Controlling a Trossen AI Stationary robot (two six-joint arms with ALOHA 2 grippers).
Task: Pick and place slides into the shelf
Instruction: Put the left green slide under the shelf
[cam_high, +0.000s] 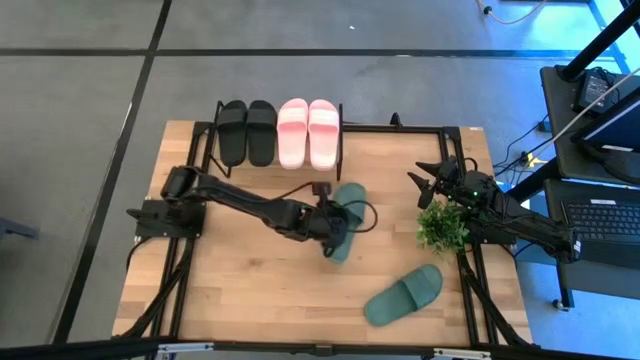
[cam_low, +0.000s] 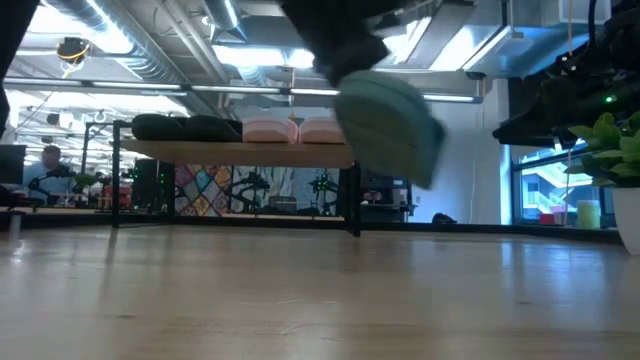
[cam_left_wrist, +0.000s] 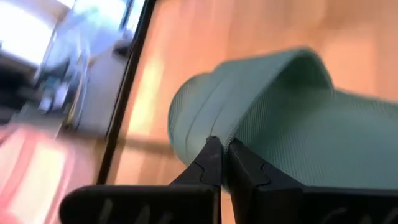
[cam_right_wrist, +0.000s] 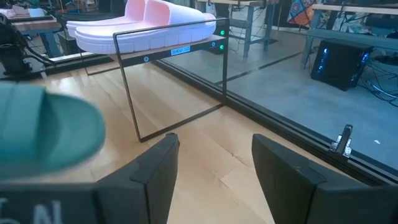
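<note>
The worktop (cam_high: 250, 300) carries the shelf (cam_high: 345, 150) at its far edge, left of centre; on the shelf's top plank four slides are already set side by side, the black pair (cam_high: 247, 130) on the left and the pink pair (cam_high: 308, 131) on the right, so two of three pairs are judged placed; whether anything lies on the lower tier cannot be told from these views. A small potted plant (cam_high: 441, 226) stands towards the right of the worktop. Two dark green slides are left; one green slide (cam_high: 404, 294) lies flat on the worktop, near and right of centre, untouched; the other, the held green slide (cam_high: 347, 200), is lifted clear of the worktop just near of the shelf, hanging tilted. The left gripper (cam_left_wrist: 222, 149) has its fingers pinched tight on the edge of that slide. The right gripper (cam_right_wrist: 214, 158) waits at the right of the worktop, beside the plant, its fingers spread apart and holding nothing. Remaining work is judged as placing the held slide, then fetching the last one.
</note>
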